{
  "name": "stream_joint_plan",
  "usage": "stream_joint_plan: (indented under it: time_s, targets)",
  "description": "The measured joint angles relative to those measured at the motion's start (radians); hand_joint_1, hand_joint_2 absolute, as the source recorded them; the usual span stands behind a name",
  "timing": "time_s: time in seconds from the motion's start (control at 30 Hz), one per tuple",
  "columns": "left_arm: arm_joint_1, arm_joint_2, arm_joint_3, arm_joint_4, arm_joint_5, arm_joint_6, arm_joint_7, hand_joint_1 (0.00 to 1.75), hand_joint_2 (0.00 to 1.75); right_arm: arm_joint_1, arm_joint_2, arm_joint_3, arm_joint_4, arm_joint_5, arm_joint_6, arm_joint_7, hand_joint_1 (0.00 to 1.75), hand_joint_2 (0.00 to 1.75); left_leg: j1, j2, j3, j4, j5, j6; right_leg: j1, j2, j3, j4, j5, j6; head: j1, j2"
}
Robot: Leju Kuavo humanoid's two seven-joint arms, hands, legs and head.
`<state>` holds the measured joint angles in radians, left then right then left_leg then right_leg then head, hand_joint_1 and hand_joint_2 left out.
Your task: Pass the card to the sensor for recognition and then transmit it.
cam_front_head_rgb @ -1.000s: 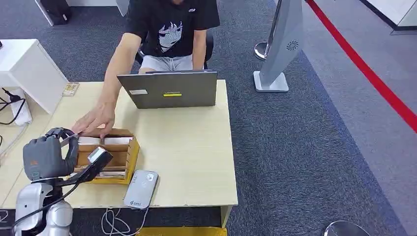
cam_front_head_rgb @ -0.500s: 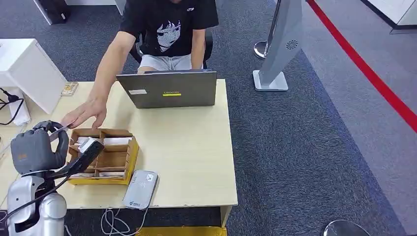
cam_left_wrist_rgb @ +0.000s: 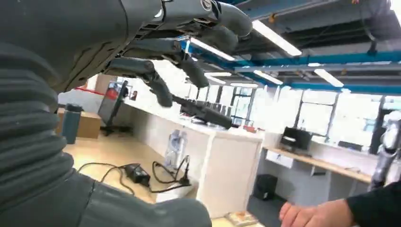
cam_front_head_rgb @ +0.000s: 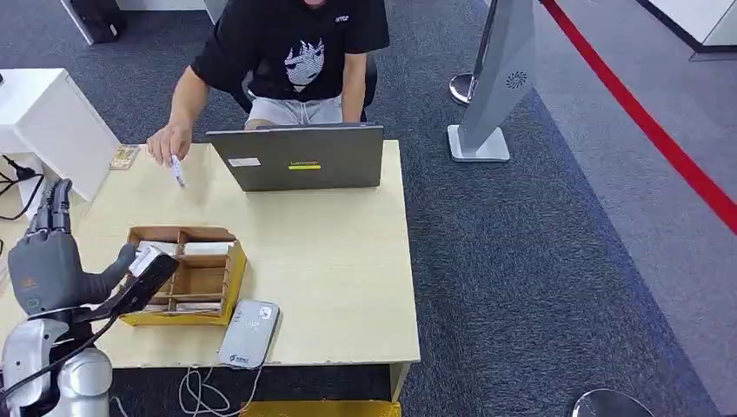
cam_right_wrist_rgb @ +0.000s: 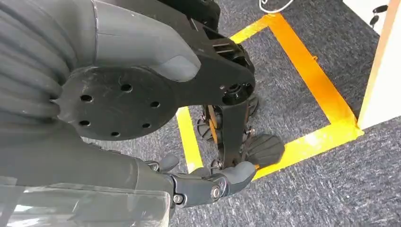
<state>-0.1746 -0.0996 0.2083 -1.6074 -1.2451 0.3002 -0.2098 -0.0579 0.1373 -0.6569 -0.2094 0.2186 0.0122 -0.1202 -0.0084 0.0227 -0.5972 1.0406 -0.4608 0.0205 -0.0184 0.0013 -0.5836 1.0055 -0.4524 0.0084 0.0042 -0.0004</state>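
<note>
A: Listing from the left, item one: left hand (cam_front_head_rgb: pixel 48 265), raised at the table's near left edge, fingers pointing up and spread apart, holding nothing. The left wrist view is showing the same, fingers (cam_left_wrist_rgb: pixel 156 80) fanned against open air.

B: Touching anything?

A: Nothing that I can see. Item two: wooden organizer (cam_front_head_rgb: pixel 187 276), sitting just beside that hand, with pale cards lying in its compartments, probably kept there as the supply within the hand's reach.

B: And the task's card?

A: Item three: card (cam_front_head_rgb: pixel 177 170), small and white, being held by the person's hand (cam_front_head_rgb: pixel 165 143) above the far left of the table (cam_front_head_rgb: pixel 348 261), well apart from the robot. Judging by that, the handover looks done.

B: Sensor?

A: Item four: card reader (cam_front_head_rgb: pixel 248 333), lying at the near edge beside the organizer, likely placed there for an easy swipe. Item five: laptop (cam_front_head_rgb: pixel 300 158), standing in front of the person.

B: Right hand?

A: Right hand (cam_right_wrist_rgb: pixel 208 184), hanging over the floor, fingers curled inward, holding nothing.
</note>
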Motion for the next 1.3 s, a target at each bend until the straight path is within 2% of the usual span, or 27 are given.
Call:
stream_joint_plan:
  time_s: [0.37,0.5,0.57,0.67,0.77,0.83,1.0,1.17,1.3]
  targets:
    - [0.036,-0.023,0.000,-0.103,0.017,0.003,-0.019,0.00,1.75,0.000,0.000,-0.009,-0.003,0.005,-0.001,0.002,0.00,1.75,0.000,0.000,0.000,0.000,0.001,0.000,0.000,0.000,0.000,0.000,0.001,0.000,0.000,0.000]
    - [0.052,-0.021,-0.012,-0.145,0.010,-0.015,-0.054,0.00,1.75,0.000,0.000,-0.021,-0.003,0.006,-0.003,0.002,0.00,1.75,0.000,0.000,0.000,0.000,0.001,0.000,0.000,0.000,0.000,0.000,0.001,0.000,0.000,0.000]
    - [0.068,0.004,-0.050,-0.163,0.003,-0.072,-0.064,0.00,1.75,0.000,0.000,-0.031,-0.003,0.006,-0.003,-0.002,0.00,1.75,0.000,0.000,0.000,0.000,0.001,0.000,0.000,0.000,0.000,0.000,0.001,0.000,0.000,0.000]
    - [0.103,0.088,-0.157,-0.164,0.006,-0.164,-0.041,0.00,1.75,0.000,0.000,-0.053,-0.003,0.008,-0.002,-0.007,0.00,1.75,0.000,0.000,0.000,0.000,0.001,0.000,0.000,0.000,-0.001,0.000,0.001,0.000,0.000,0.000]
    - [0.124,0.175,-0.245,-0.148,0.016,-0.183,-0.009,0.00,1.75,0.000,0.000,-0.072,-0.004,0.010,-0.001,-0.009,0.00,1.75,0.000,0.000,0.000,0.000,0.001,0.000,0.000,0.000,-0.002,0.000,0.001,0.000,0.000,0.000]
    - [0.133,0.210,-0.282,-0.138,0.019,-0.183,-0.007,0.00,1.75,0.000,0.000,-0.081,-0.004,0.013,-0.001,-0.010,0.00,1.75,0.000,0.000,-0.001,0.000,0.002,0.000,0.000,0.000,-0.002,0.000,0.001,0.000,0.000,0.000]
    - [0.138,0.263,-0.325,-0.124,0.024,-0.185,-0.002,0.00,1.75,0.000,0.000,-0.096,-0.005,0.018,-0.001,-0.010,0.00,1.75,0.000,0.000,-0.001,0.000,0.002,0.000,0.000,0.000,-0.002,0.000,0.001,0.000,0.000,0.000]
    - [0.140,0.307,-0.347,-0.103,0.034,-0.222,0.016,0.00,1.75,0.000,0.006,-0.108,-0.006,0.016,-0.008,-0.011,0.00,1.75,0.000,0.000,-0.001,0.000,0.002,0.000,0.000,0.000,-0.002,0.000,0.001,0.000,0.000,0.000]
    - [0.144,0.328,-0.348,-0.082,0.044,-0.216,0.021,0.00,1.75,0.000,0.012,-0.119,-0.009,0.025,-0.009,-0.011,0.00,1.75,0.000,0.000,-0.001,0.000,0.002,0.000,0.000,0.000,-0.002,0.000,0.001,0.000,0.000,0.000]
